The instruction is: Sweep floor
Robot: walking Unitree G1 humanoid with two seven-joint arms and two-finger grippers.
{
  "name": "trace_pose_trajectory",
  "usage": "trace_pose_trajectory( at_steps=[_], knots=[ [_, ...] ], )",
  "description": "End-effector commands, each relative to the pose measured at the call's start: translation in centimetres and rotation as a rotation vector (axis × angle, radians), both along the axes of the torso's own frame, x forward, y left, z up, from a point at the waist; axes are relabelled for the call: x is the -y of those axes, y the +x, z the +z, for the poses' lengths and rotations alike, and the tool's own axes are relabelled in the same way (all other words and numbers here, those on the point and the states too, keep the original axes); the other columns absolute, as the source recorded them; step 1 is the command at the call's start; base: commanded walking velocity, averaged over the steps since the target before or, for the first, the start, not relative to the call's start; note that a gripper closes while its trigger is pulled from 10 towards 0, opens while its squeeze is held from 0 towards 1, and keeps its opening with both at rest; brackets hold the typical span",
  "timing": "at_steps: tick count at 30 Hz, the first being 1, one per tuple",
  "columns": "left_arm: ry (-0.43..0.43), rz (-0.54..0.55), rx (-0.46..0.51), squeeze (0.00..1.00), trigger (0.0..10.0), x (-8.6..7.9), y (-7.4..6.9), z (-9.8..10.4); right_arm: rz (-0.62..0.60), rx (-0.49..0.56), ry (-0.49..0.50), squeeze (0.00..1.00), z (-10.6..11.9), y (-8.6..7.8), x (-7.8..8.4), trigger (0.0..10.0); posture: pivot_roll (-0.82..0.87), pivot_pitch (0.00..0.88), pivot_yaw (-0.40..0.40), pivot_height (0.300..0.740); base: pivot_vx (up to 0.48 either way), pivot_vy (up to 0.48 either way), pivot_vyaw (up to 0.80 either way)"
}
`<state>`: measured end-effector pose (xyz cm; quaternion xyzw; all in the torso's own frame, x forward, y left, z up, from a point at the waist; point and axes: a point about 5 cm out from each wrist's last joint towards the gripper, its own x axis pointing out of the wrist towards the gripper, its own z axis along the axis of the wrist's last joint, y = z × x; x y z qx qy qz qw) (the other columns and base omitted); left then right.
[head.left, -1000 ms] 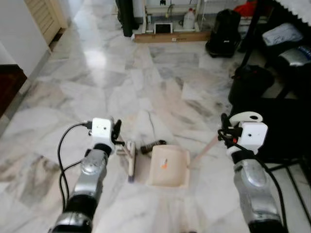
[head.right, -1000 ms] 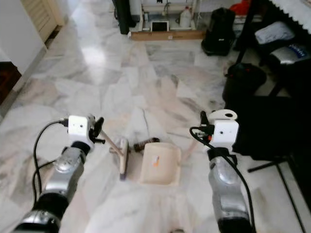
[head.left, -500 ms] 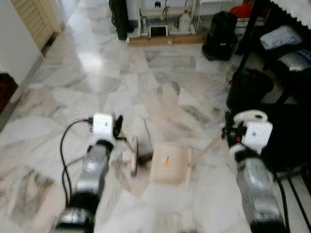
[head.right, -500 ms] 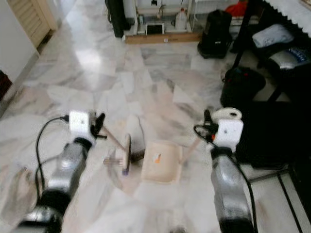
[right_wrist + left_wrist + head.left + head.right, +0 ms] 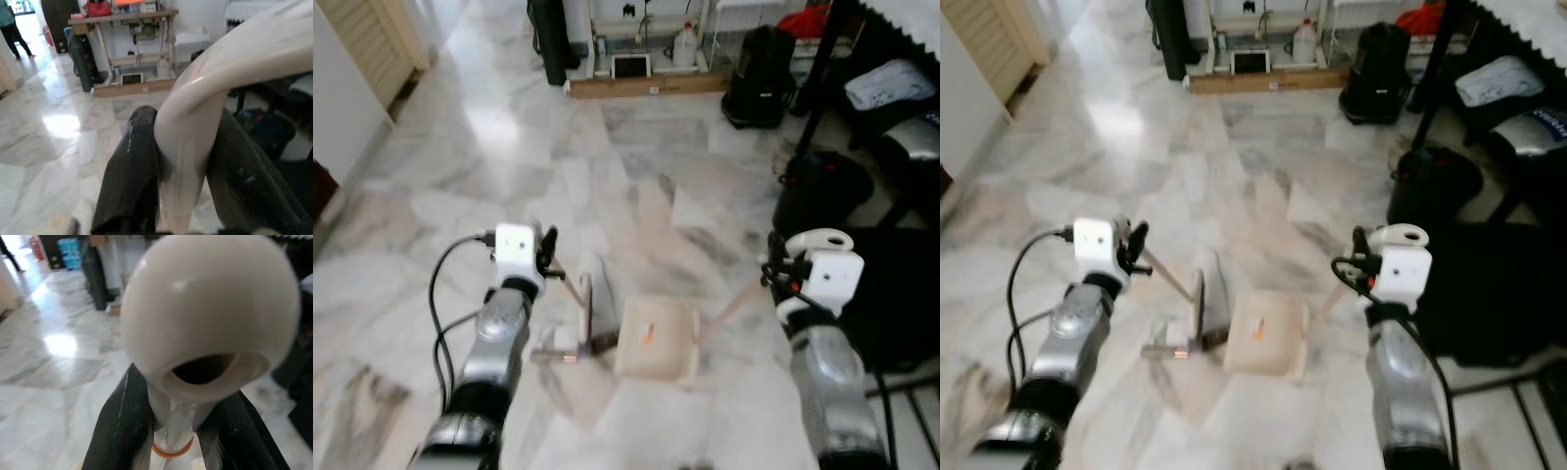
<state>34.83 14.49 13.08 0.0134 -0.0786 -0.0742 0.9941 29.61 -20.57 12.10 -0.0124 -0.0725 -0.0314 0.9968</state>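
A cream dustpan (image 5: 656, 338) lies on the marble floor in front of me with a small orange bit (image 5: 647, 335) in it. Its long handle (image 5: 732, 300) rises to my right gripper (image 5: 771, 275), which is shut on it; the right wrist view has the cream handle (image 5: 188, 127) between both black fingers (image 5: 129, 171). My left gripper (image 5: 548, 262) is shut on the brush handle (image 5: 205, 323). The brush head (image 5: 587, 302) stands on edge just left of the pan. A dark scrap (image 5: 603, 341) and a pale tube-like piece (image 5: 558, 356) lie by the pan's left lip.
Black bags (image 5: 759, 64) and a black stand (image 5: 822, 186) crowd the right side. At the back stand a shelf unit with a bottle (image 5: 685, 44) and a dark bin (image 5: 546, 39). A wooden door (image 5: 386, 39) is at the left. A person (image 5: 11, 27) stands far off.
The brush head has swung right, closer to the dustpan's left edge, and the dark scrap has slid nearer me along that edge. The head camera has shifted slightly. Both grippers keep their holds.
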Motion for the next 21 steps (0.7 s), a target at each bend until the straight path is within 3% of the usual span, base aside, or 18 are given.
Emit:
trace_pose_trajectory(
  at_steps=[1,16,21],
  knots=[
    [-0.002,0.000,0.076,0.00,10.0,-0.26,0.07,1.49,0.002,0.061,-0.004,0.00,1.21,0.04,-0.08,10.0,0.00,0.112,0.046,0.740,0.000,0.000,0.00],
    [-0.015,-0.018,0.084,0.00,10.0,0.20,-0.06,1.48,0.015,0.055,-0.012,0.00,1.10,-0.09,-0.16,10.0,-0.01,0.090,0.043,0.740,0.000,0.000,0.00],
    [-0.014,-0.013,0.084,0.00,10.0,0.13,-0.07,1.50,0.018,0.058,-0.009,0.00,1.19,-0.06,-0.18,10.0,-0.01,0.097,0.041,0.740,0.244,0.000,0.00]
  ],
)
